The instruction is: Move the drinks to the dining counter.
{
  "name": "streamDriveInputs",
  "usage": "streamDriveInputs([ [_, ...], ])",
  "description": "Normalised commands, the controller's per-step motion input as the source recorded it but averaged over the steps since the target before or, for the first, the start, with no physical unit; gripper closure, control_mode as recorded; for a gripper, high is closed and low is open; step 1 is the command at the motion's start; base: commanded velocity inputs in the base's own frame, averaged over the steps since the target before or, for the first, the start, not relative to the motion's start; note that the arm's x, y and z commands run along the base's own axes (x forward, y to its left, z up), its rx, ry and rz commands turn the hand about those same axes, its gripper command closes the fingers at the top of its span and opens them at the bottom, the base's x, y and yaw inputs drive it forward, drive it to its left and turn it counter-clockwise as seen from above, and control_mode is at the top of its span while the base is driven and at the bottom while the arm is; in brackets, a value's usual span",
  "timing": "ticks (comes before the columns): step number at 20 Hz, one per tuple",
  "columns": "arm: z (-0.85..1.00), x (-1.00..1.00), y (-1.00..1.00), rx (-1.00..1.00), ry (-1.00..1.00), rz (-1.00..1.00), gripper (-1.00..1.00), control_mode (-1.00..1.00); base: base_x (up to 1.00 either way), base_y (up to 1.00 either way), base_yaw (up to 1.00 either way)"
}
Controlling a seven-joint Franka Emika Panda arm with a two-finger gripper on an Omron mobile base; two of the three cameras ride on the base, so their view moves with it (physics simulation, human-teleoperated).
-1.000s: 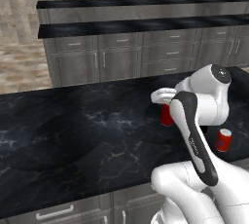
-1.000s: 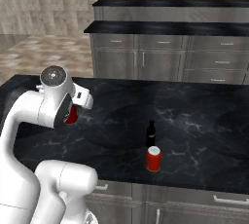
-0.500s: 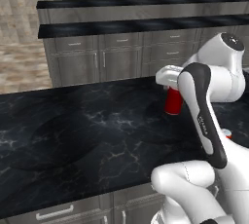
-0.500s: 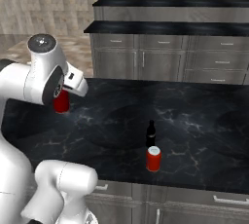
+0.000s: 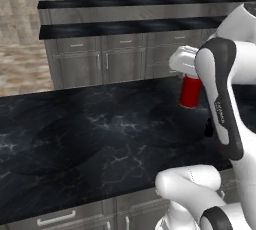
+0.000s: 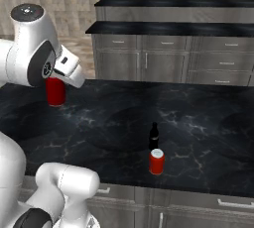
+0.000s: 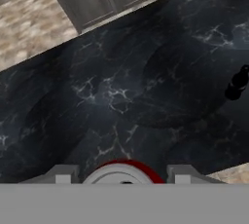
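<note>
Left base view, held can: red can (image 5: 190, 91) hanging upright under the white hand, lifted clear of the near tabletop (image 5: 90, 139), long axis vertical.
Left base view, fingers: fingers (image 5: 189, 76) closed about halfway around the can's upper part, tips hidden behind the hand housing.
Left base view, goal: dining counter (image 5: 125, 26) straight beyond the can, across the floor gap, two black levels over grey drawers; lower level well above the can in the picture, so the carry looks like a forward reach or a drive of the base.
Left base view, bottle: slim dark bottle (image 5: 208, 127) on the near tabletop, partly behind the forearm.

Right base view, held can: same red can (image 6: 55, 91) below the hand at far left, upright, bottom off the stone.
Right base view, other drinks: dark bottle (image 6: 154, 136) and second red can (image 6: 157, 162) standing near the front edge, just beside each other, well apart from the held can.
Right base view, goal: dining counter (image 6: 168, 28) behind and to the right, ledge above the lower top.

Hand view, held can: silvery top with red rim (image 7: 121, 174) seated between the two fingers (image 7: 60, 175), centred in the grip.
Hand view, bottle: dark bottle (image 7: 237, 85) at the right edge.
</note>
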Motion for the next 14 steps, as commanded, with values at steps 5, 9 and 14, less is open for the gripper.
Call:
streamDriveInputs([
  [5,0.05,-0.55,-0.12,0.0,0.01,-0.01,1.0,-1.0,0.0,0.0,0.0],
  [9,0.3,-0.81,-0.03,0.0,-0.06,0.0,1.0,-1.0,0.0,0.0,0.0],
  [14,0.22,-0.26,-0.01,0.0,0.0,0.0,1.0,1.0,-0.2,0.02,0.0],
])
